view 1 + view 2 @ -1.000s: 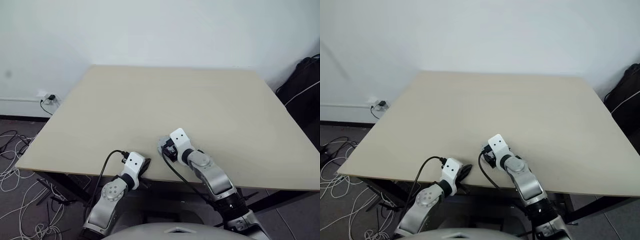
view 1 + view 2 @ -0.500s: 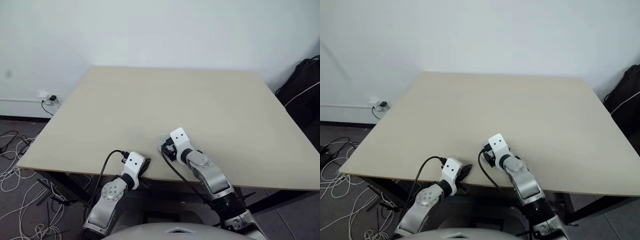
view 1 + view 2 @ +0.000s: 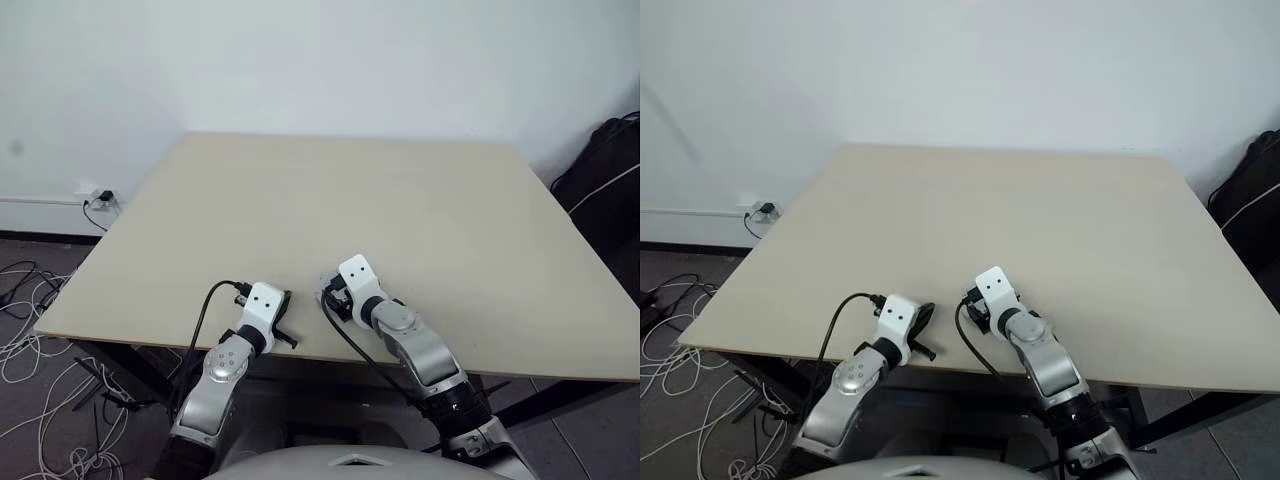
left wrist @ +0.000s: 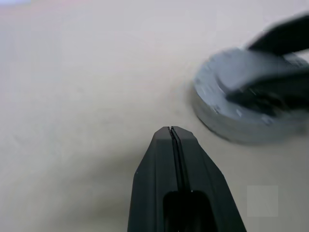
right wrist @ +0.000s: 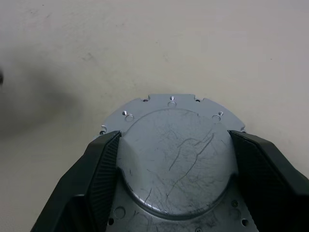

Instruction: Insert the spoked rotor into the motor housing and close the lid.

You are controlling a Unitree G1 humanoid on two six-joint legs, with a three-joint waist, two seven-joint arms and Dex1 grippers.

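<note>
The right gripper (image 5: 171,159) clasps the lid (image 5: 174,159), a silver disc seated near the table (image 3: 420,200) edge; the left gripper (image 4: 173,133) hovers beside it, jaws closed, and could nudge it askew

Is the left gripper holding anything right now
No, the left gripper has its two black fingers pressed together with nothing between them, above bare table.

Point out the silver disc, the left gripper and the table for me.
silver disc (image 5: 175,159), right wrist view, scratched raised centre.
left gripper (image 4: 172,131), left wrist view, tips of the shut fingers.
table (image 3: 350,190), left eye view, bare top.
</note>
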